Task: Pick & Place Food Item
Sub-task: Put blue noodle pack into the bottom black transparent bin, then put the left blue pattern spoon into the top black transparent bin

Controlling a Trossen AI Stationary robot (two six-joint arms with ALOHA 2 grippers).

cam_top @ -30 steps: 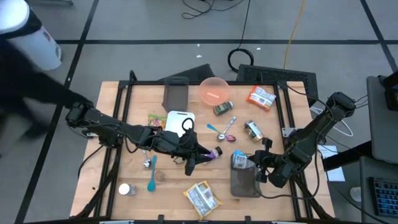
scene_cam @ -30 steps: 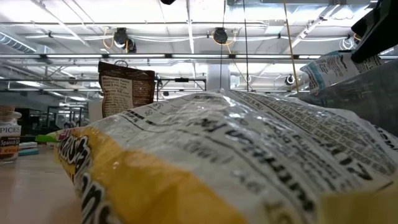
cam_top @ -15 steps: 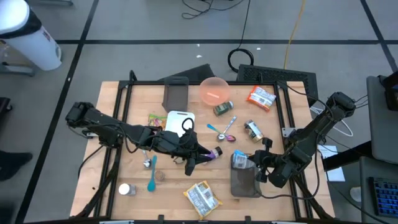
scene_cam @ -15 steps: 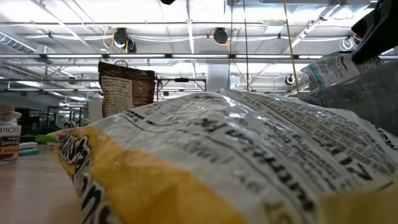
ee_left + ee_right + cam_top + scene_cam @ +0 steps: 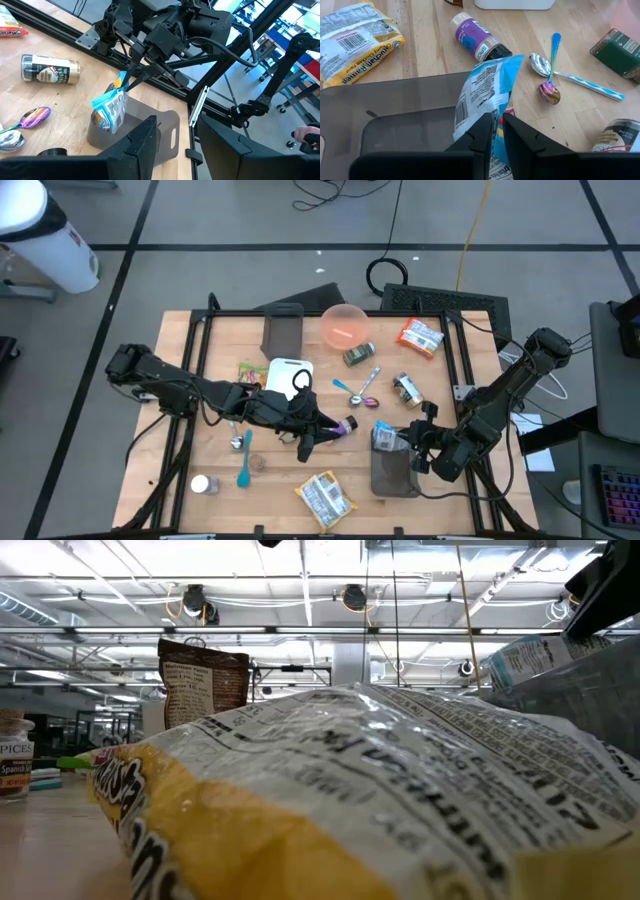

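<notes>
Right, the right gripper (image 5: 498,131) has its fingers nearly together, pinching the top edge of the blue snack packet (image 5: 487,95) over the grey bin (image 5: 395,115). The packet is crinkled, blue and white, hanging tilted at the bin's rim (image 5: 385,438). The left gripper (image 5: 312,442) rests mid-table with fingers partly apart, holding nothing. Spoons (image 5: 358,388), a purple spice jar (image 5: 477,40) and a yellow noodle pack (image 5: 325,496) crowd the bin's near sides.
</notes>
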